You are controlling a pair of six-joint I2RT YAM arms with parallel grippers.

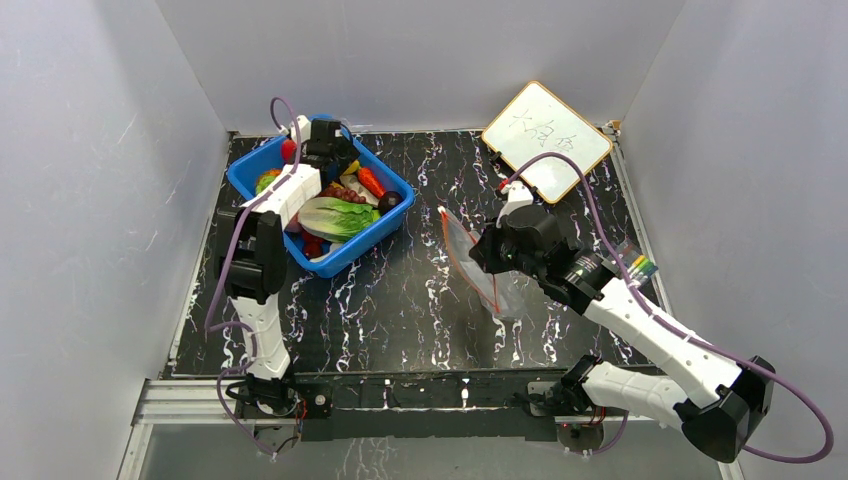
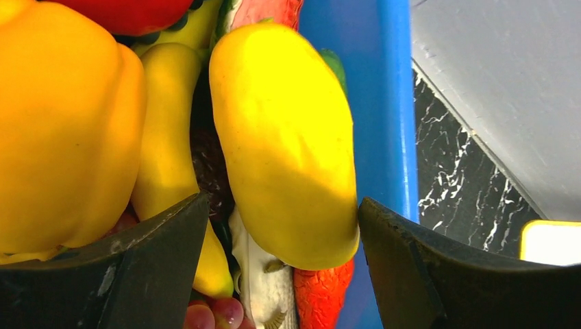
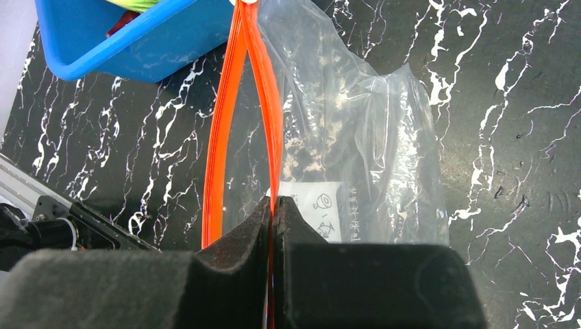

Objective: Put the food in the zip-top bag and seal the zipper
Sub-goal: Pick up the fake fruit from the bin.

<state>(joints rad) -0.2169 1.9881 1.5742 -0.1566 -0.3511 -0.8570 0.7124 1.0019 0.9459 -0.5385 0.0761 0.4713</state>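
Note:
The toy food lies in a blue bin (image 1: 352,252): green lettuce (image 1: 335,216), an orange carrot (image 1: 371,182) and others. My left gripper (image 1: 326,150) is down in the bin. In the left wrist view it (image 2: 282,219) is open and straddles a long yellow fruit (image 2: 284,137); the right finger touches it, the left stands apart. A yellow pepper (image 2: 62,130) lies beside it. The clear zip-top bag (image 3: 356,137) with a white label (image 3: 312,205) stands mid-table. My right gripper (image 3: 273,202) is shut on one strip of the red-orange zipper (image 3: 266,103); the other strip (image 3: 219,151) bows away, so the mouth is open.
A white board (image 1: 545,135) leans at the back right corner. Coloured markers (image 1: 640,266) lie by the right wall. The blue bin's corner (image 3: 137,48) sits close to the bag's far end. White walls enclose the black marbled table (image 1: 400,300).

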